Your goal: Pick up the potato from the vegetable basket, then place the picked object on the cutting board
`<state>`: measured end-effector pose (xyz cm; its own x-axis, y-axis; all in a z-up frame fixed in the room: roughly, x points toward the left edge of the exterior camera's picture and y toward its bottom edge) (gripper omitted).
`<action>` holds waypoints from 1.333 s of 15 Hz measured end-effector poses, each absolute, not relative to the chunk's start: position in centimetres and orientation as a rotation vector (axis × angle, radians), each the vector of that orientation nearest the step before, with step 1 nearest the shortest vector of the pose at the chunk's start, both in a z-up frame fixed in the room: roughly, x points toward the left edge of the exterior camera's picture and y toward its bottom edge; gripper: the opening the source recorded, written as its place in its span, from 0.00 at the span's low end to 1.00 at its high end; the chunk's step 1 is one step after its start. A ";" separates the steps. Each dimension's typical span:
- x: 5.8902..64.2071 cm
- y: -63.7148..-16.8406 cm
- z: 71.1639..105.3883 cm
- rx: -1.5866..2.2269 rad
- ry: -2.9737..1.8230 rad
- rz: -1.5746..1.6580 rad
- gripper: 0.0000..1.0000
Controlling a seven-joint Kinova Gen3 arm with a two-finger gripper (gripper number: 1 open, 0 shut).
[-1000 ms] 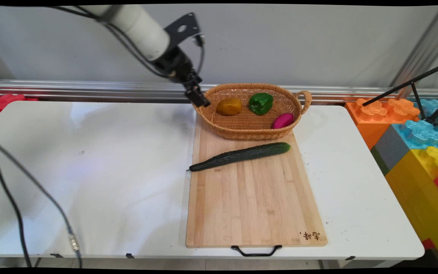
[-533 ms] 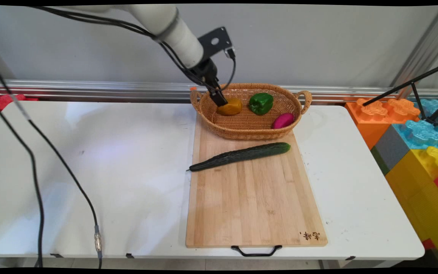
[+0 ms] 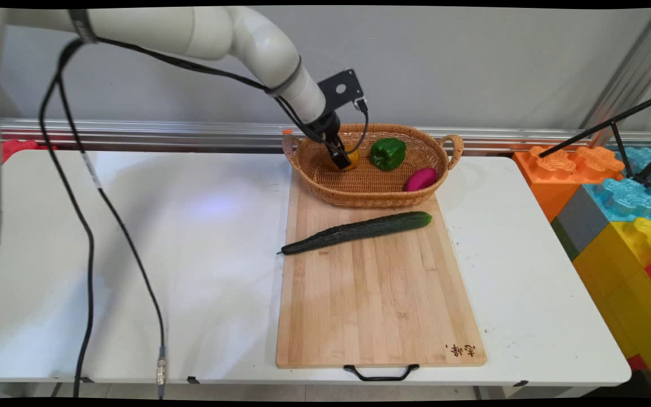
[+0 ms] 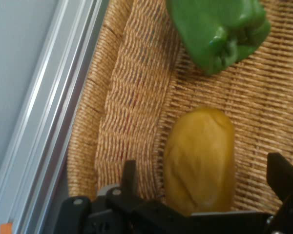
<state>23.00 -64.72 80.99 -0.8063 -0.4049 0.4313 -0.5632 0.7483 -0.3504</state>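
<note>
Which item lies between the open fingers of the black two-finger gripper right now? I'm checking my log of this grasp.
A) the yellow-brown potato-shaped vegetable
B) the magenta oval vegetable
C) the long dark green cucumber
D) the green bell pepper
A: the hand view shows the yellow-brown potato-shaped vegetable between the spread fingers of the black two-finger gripper, inside the woven wicker basket, with the green bell pepper farther off.

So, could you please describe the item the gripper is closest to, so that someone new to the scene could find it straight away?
Find the wicker basket at the far end of the wooden cutting board. Three items lie inside; take the one at its left end, beside the green pepper. It is the yellow-brown potato, lying between the open gripper's fingers.
</note>
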 end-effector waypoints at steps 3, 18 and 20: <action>22.4 -65.8 79.1 0.759 -2.613 0.670 1.00; 20.8 -64.0 85.1 0.842 -2.498 0.648 0.00; 20.4 -62.4 87.6 0.835 -2.477 0.624 0.00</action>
<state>20.42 -62.40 87.59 -0.7155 -0.4417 0.5413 -0.6453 0.7147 -0.2699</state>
